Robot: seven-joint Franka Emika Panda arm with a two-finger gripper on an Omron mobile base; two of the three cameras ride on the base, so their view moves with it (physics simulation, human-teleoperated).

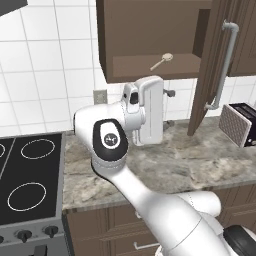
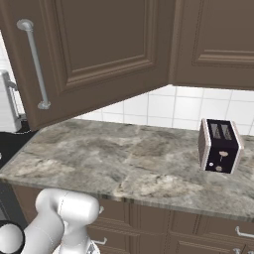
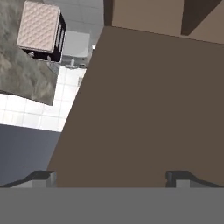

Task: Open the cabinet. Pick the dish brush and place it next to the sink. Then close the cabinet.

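You are seeing the cabinet [image 1: 150, 40] standing open, its door [image 1: 215, 65] swinging out; the dish brush [image 1: 162, 61] is lying on its shelf, while the fingers [image 3: 43, 177] are sitting wide apart, holding nothing

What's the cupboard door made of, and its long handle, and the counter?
The cabinet door looks like dark brown wood with a matte finish, going by its raised panel. Its handle looks like brushed metal: silver-grey with a soft sheen. The counter looks like polished stone, maybe granite or marble, from its mottled grey-brown veins. Everything is rendered, so these are guesses.
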